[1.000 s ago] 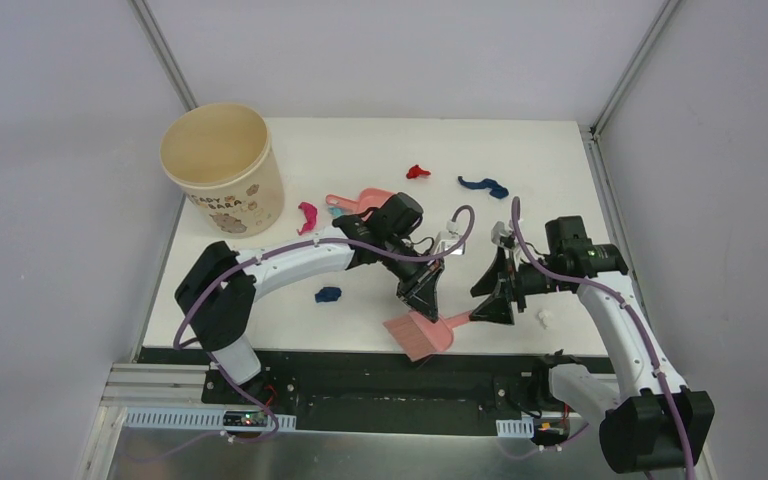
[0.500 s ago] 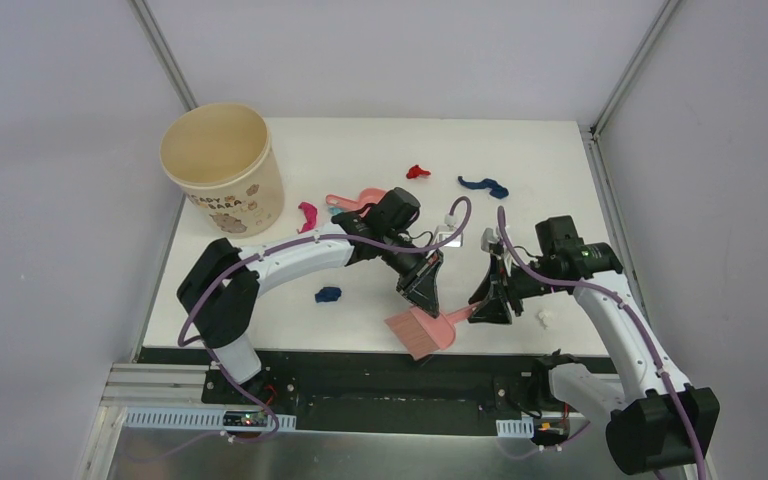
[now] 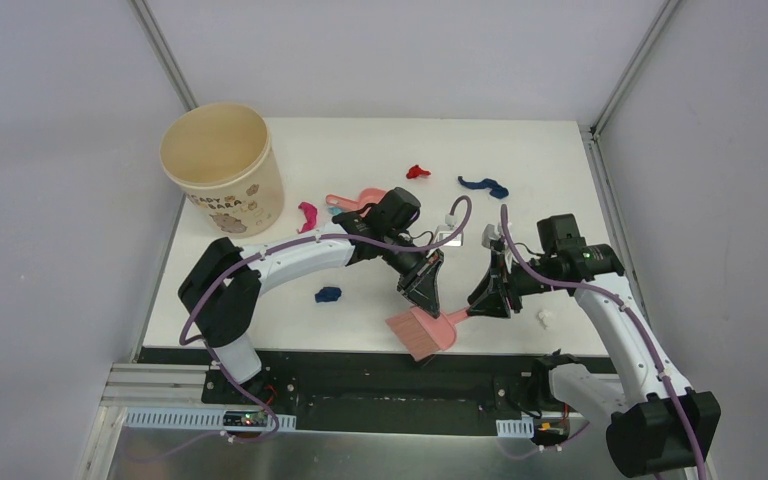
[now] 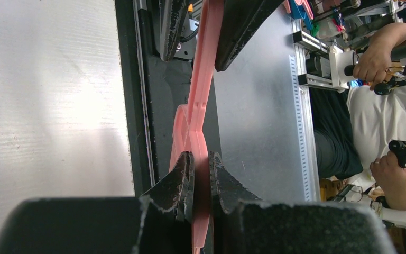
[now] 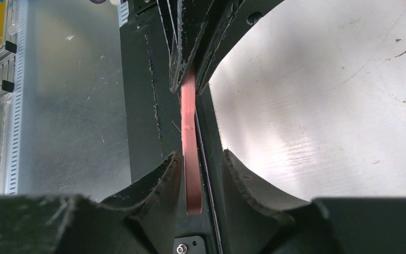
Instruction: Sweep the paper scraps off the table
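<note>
My left gripper (image 3: pixel 422 298) (image 4: pixel 201 159) is shut on a pink hand brush (image 3: pixel 415 335) (image 4: pixel 203 79) held at the table's (image 3: pixel 520 150) front edge. The brush handle (image 5: pixel 189 121) runs right into my right gripper (image 3: pixel 480 305) (image 5: pixel 201 159). Those jaws straddle the handle, with a gap still showing on one side. Paper scraps lie apart on the table: a red one (image 3: pixel 417 171), a long dark blue one (image 3: pixel 483 185), a magenta one (image 3: pixel 307 215), a small dark blue one (image 3: pixel 328 294) and a white one (image 3: pixel 544 318).
A pink dustpan (image 3: pixel 365 202) lies behind the left forearm. A beige round bucket (image 3: pixel 222 165) stands at the table's far left corner. The black front rail (image 3: pixel 360 365) runs just below the brush.
My right gripper's jaws have narrowed around the brush handle. The left gripper keeps its hold on the brush, almost unmoved.
</note>
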Controlling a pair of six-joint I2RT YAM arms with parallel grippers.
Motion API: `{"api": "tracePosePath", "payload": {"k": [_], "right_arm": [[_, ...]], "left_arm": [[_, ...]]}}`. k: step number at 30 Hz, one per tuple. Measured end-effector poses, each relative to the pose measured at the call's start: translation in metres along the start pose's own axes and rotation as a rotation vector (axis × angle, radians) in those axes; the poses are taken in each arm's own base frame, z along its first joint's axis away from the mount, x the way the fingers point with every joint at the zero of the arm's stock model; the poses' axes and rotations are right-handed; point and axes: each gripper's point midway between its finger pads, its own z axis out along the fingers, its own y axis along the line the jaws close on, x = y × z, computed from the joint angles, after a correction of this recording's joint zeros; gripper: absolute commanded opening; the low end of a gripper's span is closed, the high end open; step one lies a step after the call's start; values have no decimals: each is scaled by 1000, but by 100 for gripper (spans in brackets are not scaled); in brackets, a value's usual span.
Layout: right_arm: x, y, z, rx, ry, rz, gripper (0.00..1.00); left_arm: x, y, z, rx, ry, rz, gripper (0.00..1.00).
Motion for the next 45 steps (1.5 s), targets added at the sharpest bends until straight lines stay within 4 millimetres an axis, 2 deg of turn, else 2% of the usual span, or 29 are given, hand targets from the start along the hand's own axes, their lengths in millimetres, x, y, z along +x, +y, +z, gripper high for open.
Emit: {"api": "tracePosePath", "payload": {"k": [3, 8, 17, 24, 26, 28, 29, 30, 33, 34, 38, 39, 41, 45], "right_arm": [[0, 0, 0, -1, 1, -3, 36], [1, 1, 0, -4, 4, -11, 28], [3, 3, 1, -15, 12, -16, 29], [5, 5, 3, -27, 26, -22, 21], [5, 5, 3, -29, 27, -19, 17], [5, 5, 4, -31, 29, -15, 0], [6, 5, 4, -33, 30, -10, 0], [6, 5, 4, -35, 31, -2, 0], [6, 5, 4, -35, 30, 12, 0], [5, 3, 4, -28, 27, 18, 0], [0, -9, 0, 19, 1, 42, 0], [-1, -14, -1, 38, -1, 54, 0], [0, -26, -3, 90, 6, 82, 0], [1, -63, -19, 267, 1, 177, 0]], "left_arm": [[0, -2, 0, 9, 1, 0, 0], [0, -2, 0, 9, 1, 0, 0], [0, -2, 0, 9, 1, 0, 0], [-1, 0, -2, 6, -4, -1, 0], [-1, 0, -2, 5, -4, -1, 0], [-1, 0, -2, 4, -5, -1, 0], [-1, 0, -2, 3, -5, 0, 0], [-1, 0, -2, 3, -5, 1, 4], [-2, 3, -4, -9, -11, -1, 27], [-3, 6, -4, -21, -13, -1, 31], [-8, 25, -13, -119, -41, 1, 47], [-9, 30, -17, -152, -47, 6, 57], [-11, 45, -31, -256, -61, 18, 66], [-21, 81, -76, -612, -94, 45, 70]]}}
